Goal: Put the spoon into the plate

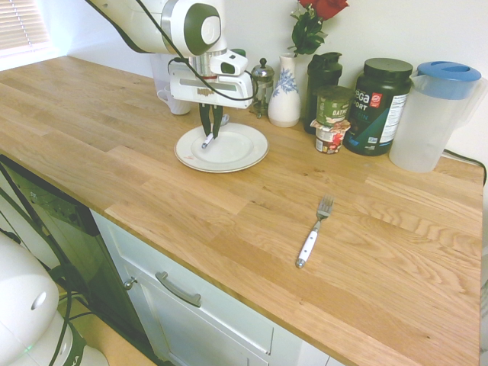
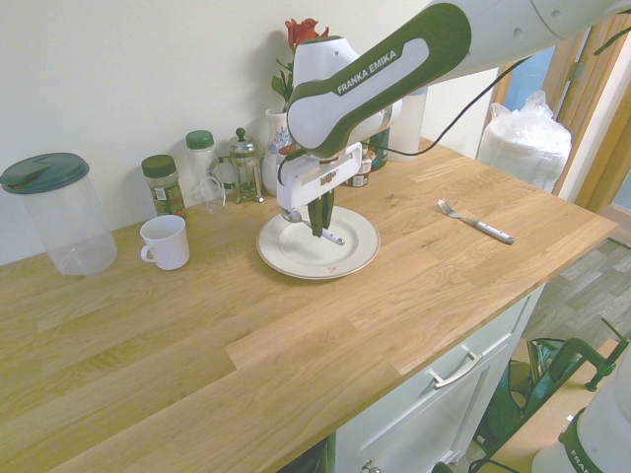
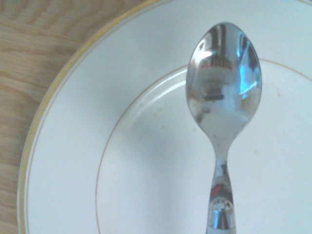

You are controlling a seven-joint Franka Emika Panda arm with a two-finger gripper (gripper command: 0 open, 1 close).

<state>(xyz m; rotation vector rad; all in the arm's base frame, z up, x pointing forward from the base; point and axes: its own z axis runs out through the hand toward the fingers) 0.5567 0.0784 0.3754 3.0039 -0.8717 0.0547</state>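
Observation:
The white plate (image 1: 245,155) (image 2: 361,258) lies on the wooden counter near the back wall. My gripper (image 1: 211,131) (image 2: 317,225) hangs straight down over the plate's left part, shut on the spoon (image 1: 207,142) (image 2: 331,236). The spoon slants down from between the fingers, low over the plate; whether it touches I cannot tell. In the wrist view the shiny spoon bowl (image 3: 224,78) stands over the plate's inner well (image 3: 146,185), with the gold-lined rim (image 3: 58,112) and bare wood beyond it.
A white-handled fork (image 1: 312,233) (image 2: 476,225) lies alone on the counter toward the front edge. Behind the plate stand a flowered vase (image 1: 285,93), a small French press (image 1: 262,82), dark tubs (image 1: 377,107), a blue-lidded pitcher (image 1: 431,116) and a white mug (image 2: 166,242).

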